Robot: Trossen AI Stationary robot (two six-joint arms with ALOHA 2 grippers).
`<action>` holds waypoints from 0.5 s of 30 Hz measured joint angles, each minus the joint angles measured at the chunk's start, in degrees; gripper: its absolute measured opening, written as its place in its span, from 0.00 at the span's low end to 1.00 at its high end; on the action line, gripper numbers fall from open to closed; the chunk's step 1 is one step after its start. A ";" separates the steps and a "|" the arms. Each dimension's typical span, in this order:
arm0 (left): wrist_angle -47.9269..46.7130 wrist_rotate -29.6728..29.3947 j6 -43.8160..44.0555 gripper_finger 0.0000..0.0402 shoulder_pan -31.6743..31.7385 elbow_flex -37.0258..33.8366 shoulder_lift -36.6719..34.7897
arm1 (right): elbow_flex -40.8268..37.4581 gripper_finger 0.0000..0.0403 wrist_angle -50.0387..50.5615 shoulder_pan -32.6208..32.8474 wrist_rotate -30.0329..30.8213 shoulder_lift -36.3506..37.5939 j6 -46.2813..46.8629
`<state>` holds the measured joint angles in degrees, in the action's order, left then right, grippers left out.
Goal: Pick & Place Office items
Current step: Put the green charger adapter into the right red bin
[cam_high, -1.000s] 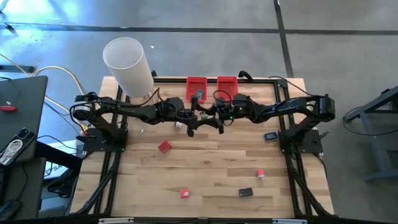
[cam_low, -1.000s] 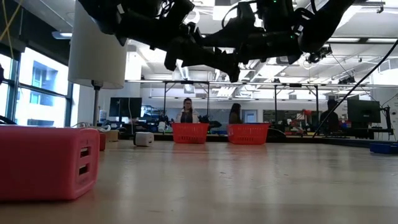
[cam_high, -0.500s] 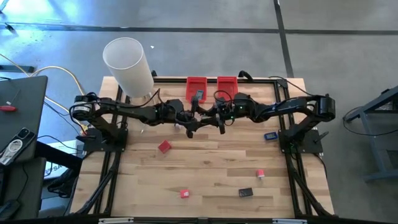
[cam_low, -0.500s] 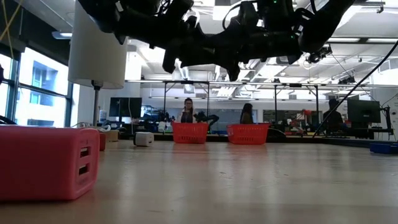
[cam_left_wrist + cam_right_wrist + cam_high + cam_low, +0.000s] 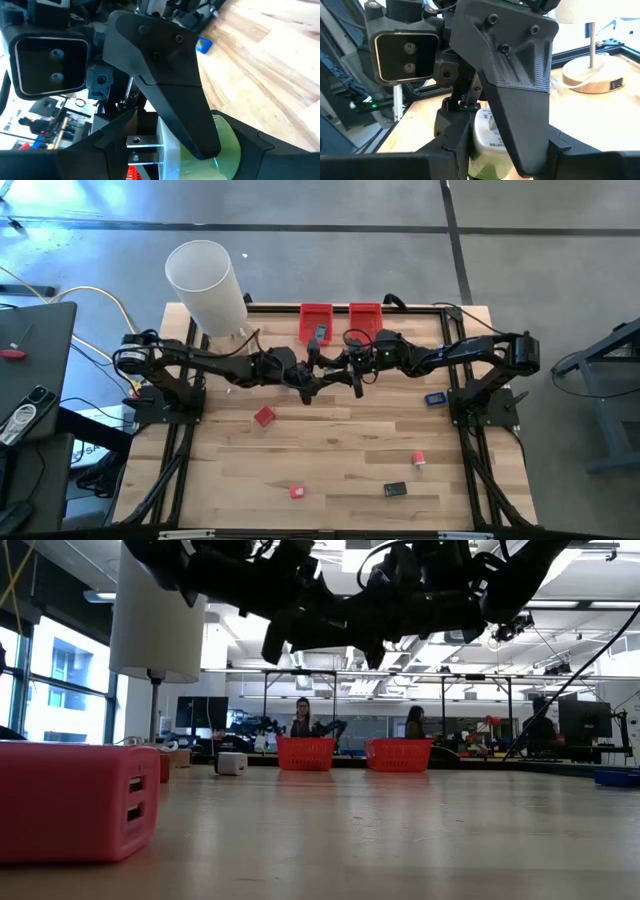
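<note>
Both arms meet above the table's far middle, in front of two red bins (image 5: pixel 316 320) (image 5: pixel 365 315). Between the grippers is a small round white-and-green item (image 5: pixel 487 135) (image 5: pixel 205 157). My right gripper (image 5: pixel 338 366) is closing on it. My left gripper (image 5: pixel 322 368) holds the item between its fingers. On the table lie a red block (image 5: pixel 264 416), a small red piece (image 5: pixel 297 491), a black piece (image 5: pixel 395 489), a red-and-white piece (image 5: pixel 418 459), a blue piece (image 5: pixel 434 398) and a white piece (image 5: pixel 232 762). My right gripper is closing its two fingers around the round item; one finger (image 5: pixel 180 100) lies across the item's green face (image 5: pixel 222 150), the other is hidden behind it. The item is lifted clear of the table. The fingers come roughly level, from the table's right.
A tall white cylinder (image 5: pixel 207 288) stands at the far left corner. A dark piece (image 5: pixel 320 332) lies in the left red bin. A black frame (image 5: pixel 470 420) runs along the table's edges. People move in the room beyond the table (image 5: pixel 300 718).
My left gripper has barely shifted, staying close to the right gripper. The right arm has stayed almost still.
</note>
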<state>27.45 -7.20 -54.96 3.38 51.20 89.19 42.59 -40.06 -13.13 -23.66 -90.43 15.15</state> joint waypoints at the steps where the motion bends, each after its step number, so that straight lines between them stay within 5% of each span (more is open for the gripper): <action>1: 0.54 -0.90 -0.16 0.59 -0.23 -0.01 0.02 | 0.01 0.34 -0.01 0.00 -0.19 0.01 0.05; 15: 4.52 -3.94 -3.33 0.59 -0.59 -0.11 0.04 | 0.07 0.34 0.37 -0.04 -0.38 0.15 0.91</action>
<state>31.97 -11.14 -58.28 2.79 51.09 89.23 42.65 -39.69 -13.17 -24.03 -90.28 16.05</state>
